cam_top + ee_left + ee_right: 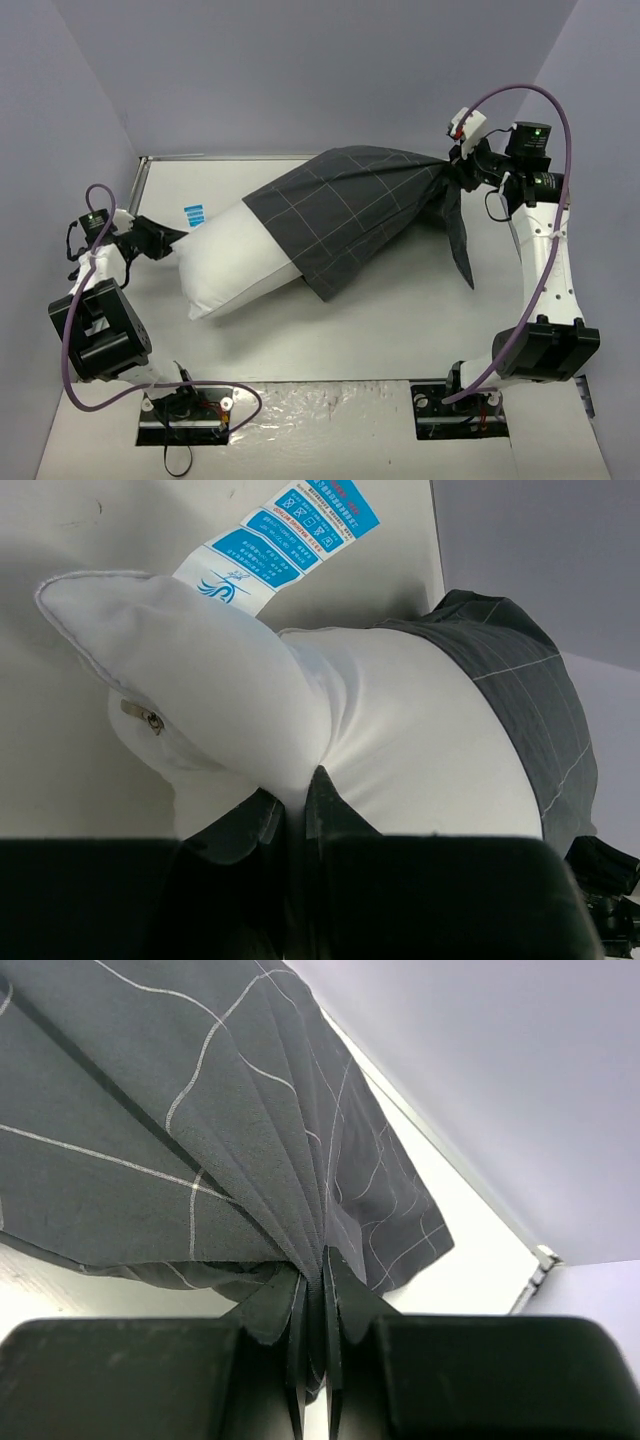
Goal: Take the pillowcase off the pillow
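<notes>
The white pillow lies slantwise on the table, its left half bare, with a blue tag at its far left corner. The dark checked pillowcase covers its right half and is stretched toward the far right. My left gripper is shut on the pillow's left end; in the left wrist view the white fabric is pinched between the jaws. My right gripper is shut on the gathered closed end of the pillowcase, with the pleats running into the jaws.
The white table has a raised rim at the back. Grey walls enclose it on three sides. A loose flap of pillowcase hangs down near the right arm. Both arm bases sit at the near edge.
</notes>
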You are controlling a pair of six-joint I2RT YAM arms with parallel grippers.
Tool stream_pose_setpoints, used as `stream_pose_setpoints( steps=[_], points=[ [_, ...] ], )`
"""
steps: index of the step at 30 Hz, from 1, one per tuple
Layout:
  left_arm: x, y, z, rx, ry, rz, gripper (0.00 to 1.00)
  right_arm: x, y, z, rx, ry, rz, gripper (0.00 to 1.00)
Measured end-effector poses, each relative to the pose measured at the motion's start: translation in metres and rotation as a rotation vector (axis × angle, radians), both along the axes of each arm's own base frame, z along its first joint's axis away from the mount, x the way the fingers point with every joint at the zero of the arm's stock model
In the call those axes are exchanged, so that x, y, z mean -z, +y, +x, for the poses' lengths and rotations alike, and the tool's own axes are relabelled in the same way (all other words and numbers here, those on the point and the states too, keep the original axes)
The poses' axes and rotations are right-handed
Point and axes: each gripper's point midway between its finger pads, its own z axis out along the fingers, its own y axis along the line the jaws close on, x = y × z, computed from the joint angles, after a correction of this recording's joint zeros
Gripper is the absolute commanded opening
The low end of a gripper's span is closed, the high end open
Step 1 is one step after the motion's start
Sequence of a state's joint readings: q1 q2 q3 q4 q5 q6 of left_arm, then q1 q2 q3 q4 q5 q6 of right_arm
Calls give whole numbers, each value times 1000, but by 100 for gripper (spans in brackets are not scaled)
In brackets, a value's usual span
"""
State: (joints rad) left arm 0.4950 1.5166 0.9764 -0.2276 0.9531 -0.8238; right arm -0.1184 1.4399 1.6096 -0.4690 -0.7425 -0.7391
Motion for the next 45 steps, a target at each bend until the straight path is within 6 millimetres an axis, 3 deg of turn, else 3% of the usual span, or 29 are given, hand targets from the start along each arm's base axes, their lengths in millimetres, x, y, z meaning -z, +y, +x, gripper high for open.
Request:
stream_pose_setpoints(
  steps=[4,7,10,13,16,19,20,21,24,28,32,39,42,43,45],
  points=[
    [1,3,-2,-6,5,2,2,6,1,-1,10,31,26,0],
    [2,5,-3,-11,11,0,2,17,-1,-1,17,52,14,11],
    [6,15,-2,-38,14,27,2,36,-23,7,74,40,-51,14],
    [9,29,-2,-76,16,46,2,76,-50,4,135,84,-113,16],
    [10,36,-1,-95,10,61,2,120,-55,-9,125,166,-147,20],
    [9,38,1,-98,4,70,2,158,-46,-27,66,246,-173,44],
    [9,38,1,-98,2,72,2,168,-41,-33,37,262,-185,81],
    [9,38,1,-98,0,73,2,177,-36,-40,17,283,-187,100],
    [9,38,1,-99,-1,74,2,193,-18,-64,-75,289,-224,100],
    [8,38,2,-98,-2,74,2,191,-1,-83,-164,247,-245,100],
    [9,38,1,-98,-3,74,2,198,-3,-78,-182,234,-276,97],
    [8,38,2,-97,-5,74,2,244,-11,-60,-118,325,-254,88],
    [8,38,2,-97,-6,74,2,258,-13,-53,-95,345,-248,66],
    [8,38,2,-97,-6,74,2,261,-14,-51,-92,351,-247,42],
    [8,38,2,-96,-6,73,2,267,-16,-50,-86,360,-247,22]
  ],
)
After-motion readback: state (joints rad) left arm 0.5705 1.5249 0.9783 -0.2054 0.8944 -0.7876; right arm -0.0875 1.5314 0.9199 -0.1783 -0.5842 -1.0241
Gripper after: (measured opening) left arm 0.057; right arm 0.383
